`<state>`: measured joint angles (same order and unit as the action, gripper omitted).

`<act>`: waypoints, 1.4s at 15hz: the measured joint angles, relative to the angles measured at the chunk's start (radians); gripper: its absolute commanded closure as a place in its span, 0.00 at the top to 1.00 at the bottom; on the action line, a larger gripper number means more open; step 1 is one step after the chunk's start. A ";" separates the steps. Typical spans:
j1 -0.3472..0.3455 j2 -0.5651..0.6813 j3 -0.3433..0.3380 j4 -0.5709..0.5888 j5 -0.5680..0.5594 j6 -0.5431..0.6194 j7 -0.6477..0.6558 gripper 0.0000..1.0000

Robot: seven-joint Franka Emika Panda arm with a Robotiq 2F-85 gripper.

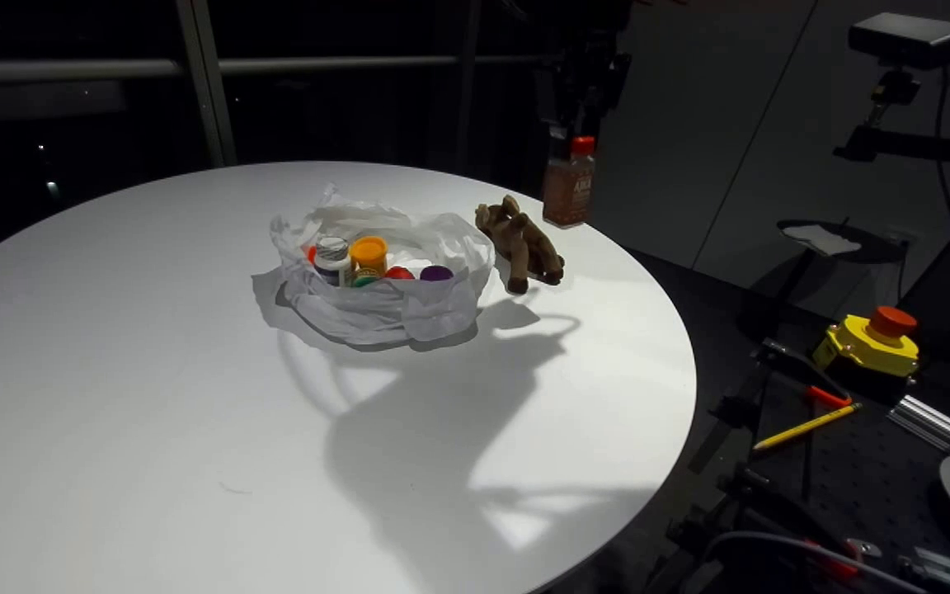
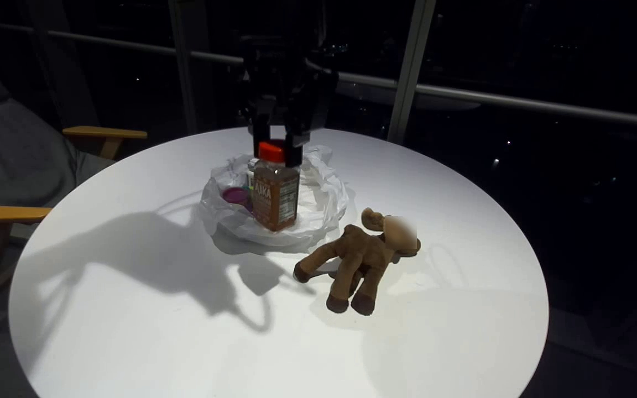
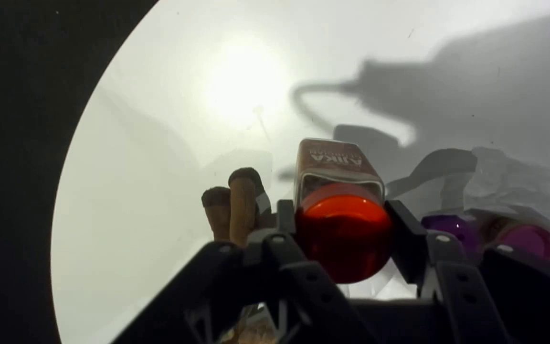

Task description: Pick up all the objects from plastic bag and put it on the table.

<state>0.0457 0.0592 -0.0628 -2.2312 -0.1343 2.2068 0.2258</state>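
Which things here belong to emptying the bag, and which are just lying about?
Job:
gripper
red-capped bottle, gripped
brown plush
plastic bag
orange tub and other items inside
white table

Just around:
yellow pencil
button box
mounted camera
armchair

1. Bottle [image 2: 276,202]: body reddish brown, printed with pale lettering; cap [image 2: 270,152] bright red.
2. Plush figure [image 2: 364,251]: mid-brown; feet [image 2: 363,304] darker brown.
3. Plastic bag [image 1: 351,320]: translucent white.
4. Smaller items: cup [image 1: 369,252], orange; can [image 1: 436,273], purple-topped; ball [image 1: 399,273], red; piece [image 1: 366,281], green; tub [image 1: 332,262], white and grey.
5. Tabletop [image 1: 153,412]: plain white, grey where shadowed.
6. Fingers [image 3: 406,236]: black.
7. Button [image 1: 892,322]: red, on yellow housing [image 1: 862,345].
8. Pencil [image 1: 805,427]: yellow.
9. Armchair [image 2: 20,155]: grey; armrests [image 2: 9,213] light orange-brown.
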 measured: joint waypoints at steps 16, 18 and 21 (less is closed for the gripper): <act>0.004 0.158 0.001 -0.237 -0.134 0.396 0.108 0.88; 0.004 0.158 -0.003 -0.237 -0.134 0.409 0.108 1.00; 0.003 0.140 -0.005 -0.235 -0.121 0.414 0.108 1.00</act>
<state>0.0486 0.1990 -0.0677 -2.4667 -0.2552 2.6209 0.3333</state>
